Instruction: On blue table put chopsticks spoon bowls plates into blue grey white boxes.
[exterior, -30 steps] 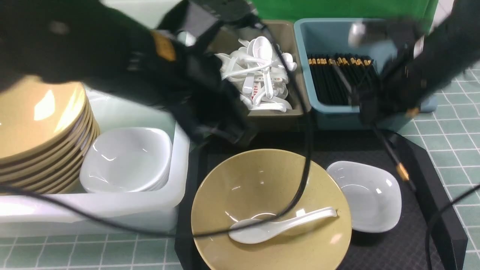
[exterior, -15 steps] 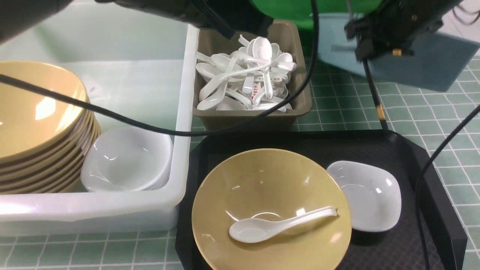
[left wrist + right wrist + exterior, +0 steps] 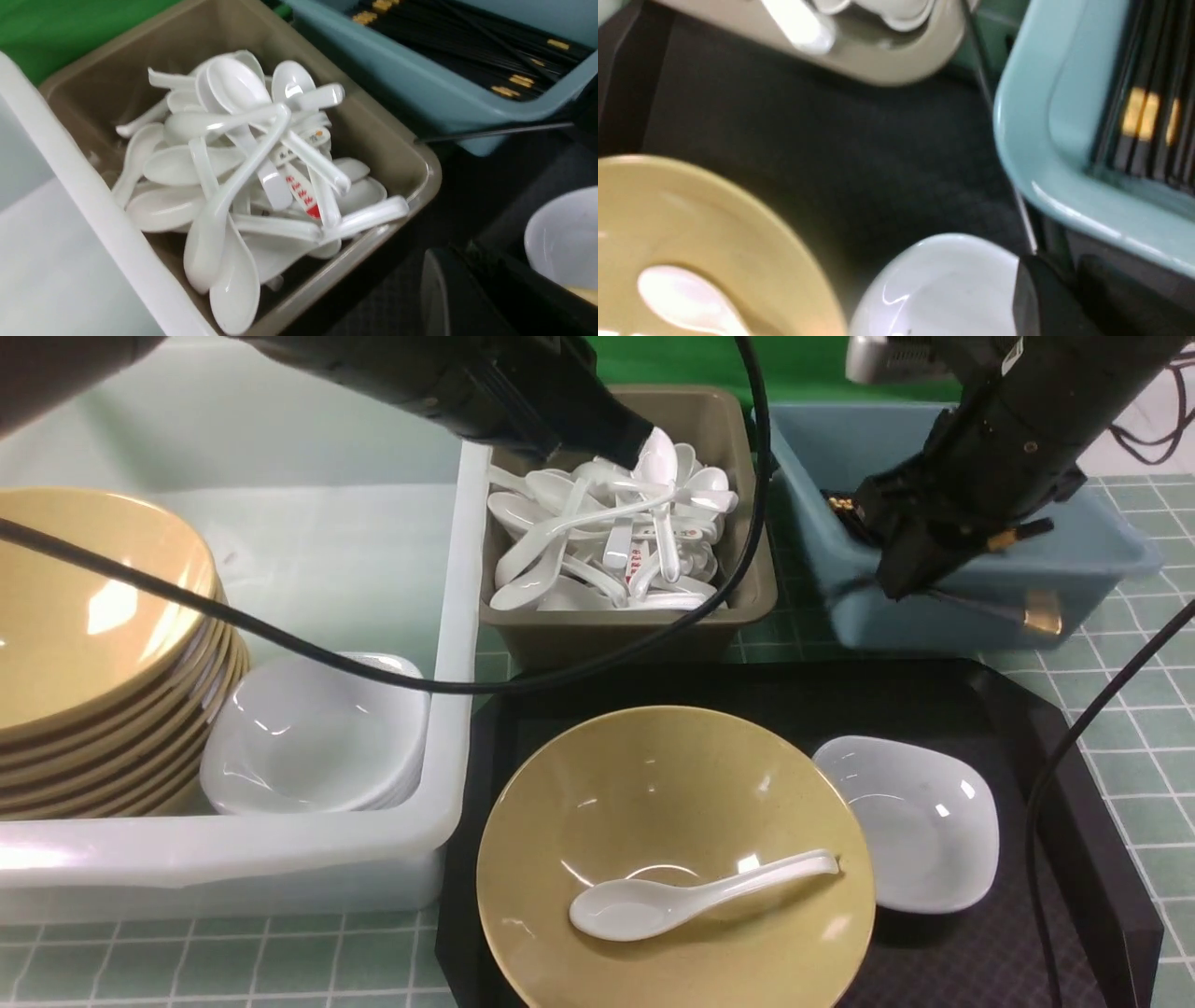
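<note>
Chopsticks (image 3: 467,44) are the step in hand: the right gripper (image 3: 892,586), upper right of frame, seems pinched on one stray chopstick (image 3: 1027,613) just outside the blue box (image 3: 924,627). Next it likely needs lifting over the rim, then release.

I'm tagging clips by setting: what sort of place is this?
Likely a lab mock-up of a canteen dish-sorting station: green backdrop, gridded blue table, and boxes of sorted spoons, chopsticks and stacked bowls.
</note>
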Tool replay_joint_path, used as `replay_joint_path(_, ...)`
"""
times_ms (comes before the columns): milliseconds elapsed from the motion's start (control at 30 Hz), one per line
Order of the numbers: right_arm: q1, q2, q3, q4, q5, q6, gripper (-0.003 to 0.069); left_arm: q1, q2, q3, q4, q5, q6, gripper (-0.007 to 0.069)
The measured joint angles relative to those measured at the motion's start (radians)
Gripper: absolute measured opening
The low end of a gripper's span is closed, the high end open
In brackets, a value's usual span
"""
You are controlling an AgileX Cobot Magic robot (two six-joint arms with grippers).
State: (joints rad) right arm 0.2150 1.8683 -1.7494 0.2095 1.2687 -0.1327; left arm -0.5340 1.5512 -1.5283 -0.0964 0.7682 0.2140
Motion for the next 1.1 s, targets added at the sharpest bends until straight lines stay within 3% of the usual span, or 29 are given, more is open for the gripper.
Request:
replay_joint_path(367, 0.050, -0.069, 0.160, 0.004, -0.028, -0.031, 0.0099, 0.000, 0.000, 0.000, 0.000, 0.115, 0.000, -0.0015)
replay_joint_path(833, 0.075, -0.211, 0.191, -0.030, -0.037, -0.051, 0.0097, 0.001, -0.059, 0.000, -0.026, 0.125, 0.004, -0.0015)
replay_joint_path(933, 0.063, -0.250, 0.188, -0.031, -0.083, -0.049, 0.0097, 0.001, -0.066, -0.001, -0.031, 0.123, 0.004, -0.0015)
replay_joint_path(1100, -0.025, -0.224, 0.170, -0.032, -0.391, 0.028, 0.0096, 0.001, -0.069, -0.001, -0.067, 0.082, 0.007, -0.0015)
